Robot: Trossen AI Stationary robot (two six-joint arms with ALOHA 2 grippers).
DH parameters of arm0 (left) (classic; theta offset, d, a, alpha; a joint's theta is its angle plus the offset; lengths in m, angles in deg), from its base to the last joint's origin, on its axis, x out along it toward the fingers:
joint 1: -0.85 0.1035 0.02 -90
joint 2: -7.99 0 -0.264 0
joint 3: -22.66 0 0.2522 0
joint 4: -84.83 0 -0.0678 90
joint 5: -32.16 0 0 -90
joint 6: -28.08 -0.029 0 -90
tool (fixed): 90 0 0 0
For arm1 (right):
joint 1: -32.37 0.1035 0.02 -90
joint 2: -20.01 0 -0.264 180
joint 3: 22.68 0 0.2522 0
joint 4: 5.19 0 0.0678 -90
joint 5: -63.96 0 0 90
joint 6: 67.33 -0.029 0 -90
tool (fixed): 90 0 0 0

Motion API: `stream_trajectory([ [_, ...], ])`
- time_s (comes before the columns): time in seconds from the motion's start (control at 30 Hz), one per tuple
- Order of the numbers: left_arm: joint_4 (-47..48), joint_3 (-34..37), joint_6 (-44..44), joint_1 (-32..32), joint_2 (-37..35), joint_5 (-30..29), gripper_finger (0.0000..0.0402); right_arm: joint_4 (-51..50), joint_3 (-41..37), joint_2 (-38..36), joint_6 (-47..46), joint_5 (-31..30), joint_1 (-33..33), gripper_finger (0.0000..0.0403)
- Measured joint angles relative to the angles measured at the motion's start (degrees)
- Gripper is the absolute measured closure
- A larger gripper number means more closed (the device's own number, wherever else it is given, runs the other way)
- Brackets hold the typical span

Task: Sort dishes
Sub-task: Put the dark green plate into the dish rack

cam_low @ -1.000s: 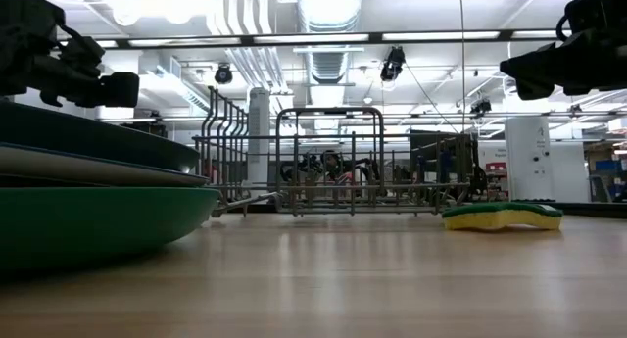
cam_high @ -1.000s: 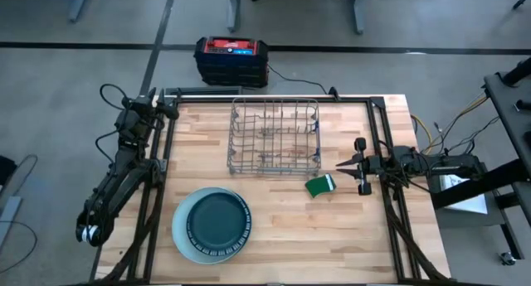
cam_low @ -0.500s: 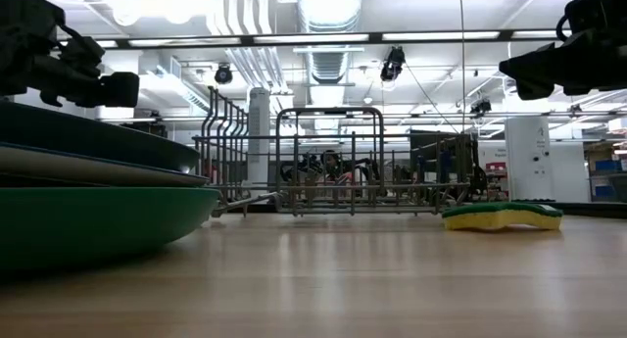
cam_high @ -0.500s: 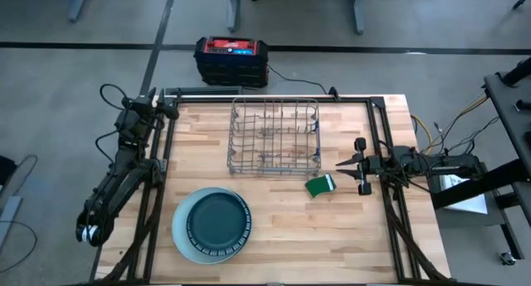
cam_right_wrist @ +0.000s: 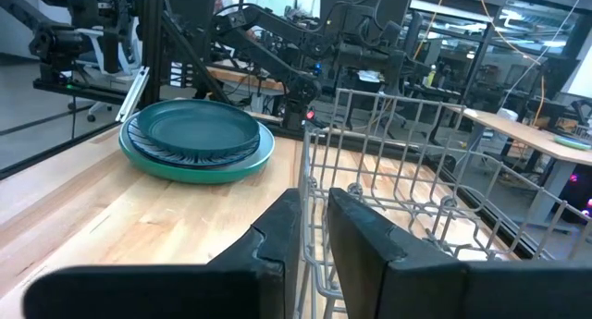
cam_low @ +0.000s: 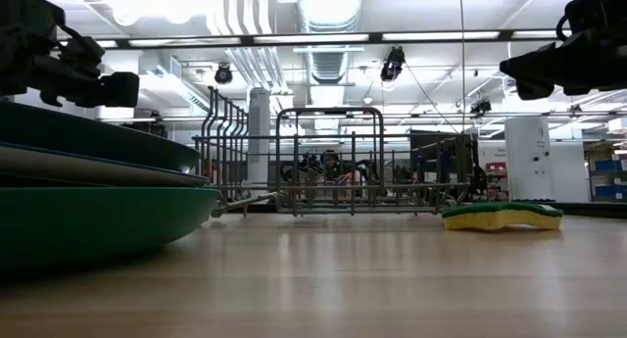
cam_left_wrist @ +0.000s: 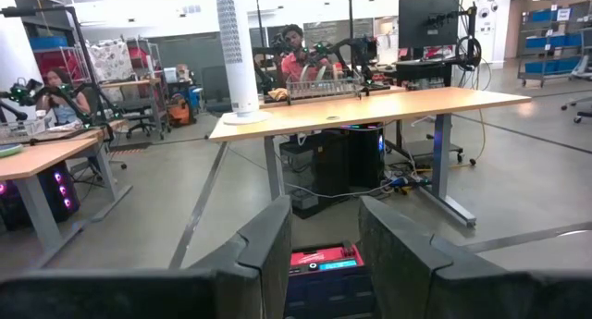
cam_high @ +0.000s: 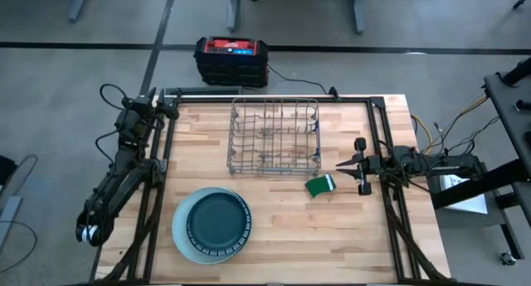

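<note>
The dishes (cam_high: 210,225) lie in one stack at the table's near left. A dark teal plate (cam_right_wrist: 194,129) is on top, and a bright green plate (cam_low: 88,225) shows at the bottom in the low view. My left gripper (cam_high: 172,109) hangs over the table's far left corner, open and empty, and points away from the table (cam_left_wrist: 324,250). My right gripper (cam_high: 340,163) hovers at the right side, just right of the grey wire rack (cam_high: 275,138). It is empty, its fingers (cam_right_wrist: 314,236) a narrow gap apart, pointing toward the rack and the stack.
The wire rack stands at the table's far middle. A green and yellow sponge (cam_high: 320,185) lies just near of my right gripper; it also shows in the low view (cam_low: 502,216). A red and black box (cam_high: 231,60) sits on the floor beyond the far edge. Bare wood lies between stack and sponge.
</note>
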Motion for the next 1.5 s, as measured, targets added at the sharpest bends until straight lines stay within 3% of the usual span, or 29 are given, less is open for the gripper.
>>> stream_trajectory([
  [0.33, 0.0, 0.0, 0.0, 0.0, 0.0, 0.0, 0.0285, 0.0, 0.0, 0.0, 0.0, 0.0, 0.0, 0.0334],
  [0.57, 0.0, 0.0, 0.0, 0.0, 0.0, 0.0, 0.0285, 0.0, 0.0, 0.0, 0.0, 0.0, 0.0, 0.0345],
  [0.63, 0.0, 0.0, 5.4, -0.1, 0.0, 0.5, 0.0285, 0.0, 0.0, 0.0, 0.0, 0.0, 0.0, 0.0349],
  [0.7, 2.4, -0.1, 23.4, -0.3, -1.3, 4.5, 0.0285, 0.0, 0.0, 0.0, 0.0, 0.0, 0.0, 0.0352],
  [0.73, 1.9, -0.1, 27.1, -0.3, -1.7, 7.1, 0.0285, 0.1, 0.0, 0.0, 0.1, 0.0, 0.0, 0.0353],
  [0.9, -8.7, -3.3, 22.9, -2.0, -6.4, 30.0, 0.0285, 3.5, 0.0, 0.0, 2.8, -0.7, 0.0, 0.0352],
  [1.07, -11.5, -10.9, 23.7, -6.0, -12.0, 43.5, 0.0285, 11.9, 0.0, 0.0, 1.6, -3.3, 0.0, 0.0342],
  [1.27, -7.7, -16.1, 20.5, -10.6, -13.4, 41.4, 0.0285, 16.3, 0.0, 0.0, 5.9, -3.4, 0.0, 0.0334],
  [1.5, -7.6, -17.8, 21.9, -14.4, -6.7, 45.6, 0.0285, 18.9, 0.0, 0.0, 7.4, -3.4, 0.0, 0.0342],
])
